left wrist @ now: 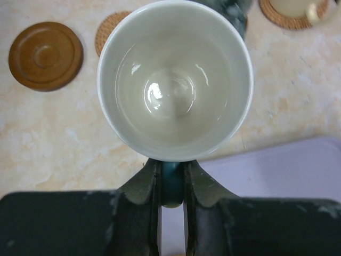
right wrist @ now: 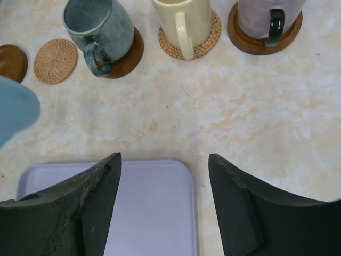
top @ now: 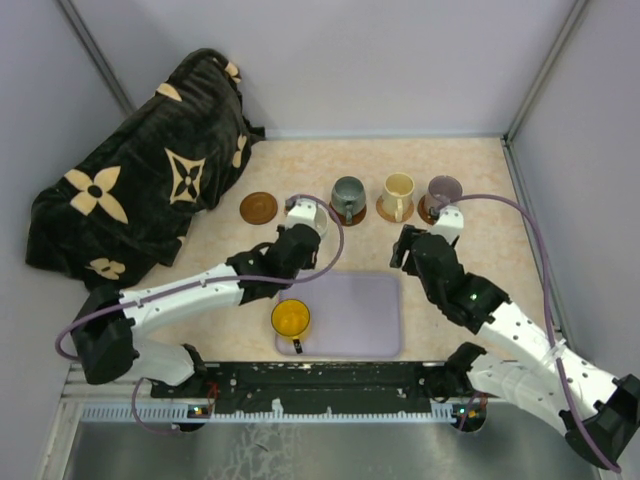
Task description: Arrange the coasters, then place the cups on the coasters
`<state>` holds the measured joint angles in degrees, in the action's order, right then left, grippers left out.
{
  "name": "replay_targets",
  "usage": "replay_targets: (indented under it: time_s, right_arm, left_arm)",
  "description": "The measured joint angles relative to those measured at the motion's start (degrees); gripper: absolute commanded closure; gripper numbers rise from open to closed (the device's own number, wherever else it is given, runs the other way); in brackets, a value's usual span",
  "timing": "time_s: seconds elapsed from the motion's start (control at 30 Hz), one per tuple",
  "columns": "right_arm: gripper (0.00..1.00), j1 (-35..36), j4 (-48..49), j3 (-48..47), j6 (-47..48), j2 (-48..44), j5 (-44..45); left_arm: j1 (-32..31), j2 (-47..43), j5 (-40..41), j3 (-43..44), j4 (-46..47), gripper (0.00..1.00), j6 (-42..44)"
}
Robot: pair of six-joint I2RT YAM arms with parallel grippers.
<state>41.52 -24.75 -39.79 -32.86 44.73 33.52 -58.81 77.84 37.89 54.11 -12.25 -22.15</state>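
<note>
Held upright by its handle in pinched left gripper (left wrist: 171,186), white cup (left wrist: 175,80) partly over woven coaster (right wrist: 55,60), mouth skyward, handle pointing away from it; right gripper (right wrist: 164,165) agape, empty.

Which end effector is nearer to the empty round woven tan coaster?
Left. The left end effector holds the white ceramic mug right by that coaster; the open right end effector hangs over the far edge of the lavender rectangular tray, past the grey-green mug.
</note>
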Motion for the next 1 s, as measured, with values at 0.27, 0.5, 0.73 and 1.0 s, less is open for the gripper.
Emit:
replay_targets:
  time_s: [0.27,0.5,0.73,1.0]
  right_arm:
    - [0.33,0.0,-3.8,1.7,-1.3,-1.9,0.2]
    - [0.33,0.0,-5.4,2.0,-1.9,-2.8,0.8]
    - [0.33,0.0,-5.5,2.1,-2.3,-2.8,0.9]
    - [0.33,0.0,-5.5,3.4,-2.9,-2.7,0.8]
  left_arm:
    - [16.6,7.2,-5.2,3.6,4.6,1.0,2.5]
    - [20.7,17.3,-9.4,13.0,5.9,1.0,4.6]
    - [21.9,24.2,-12.8,17.9,6.6,1.0,3.9]
    - [22.5,26.6,-13.1,19.4,5.0,1.0,2.3]
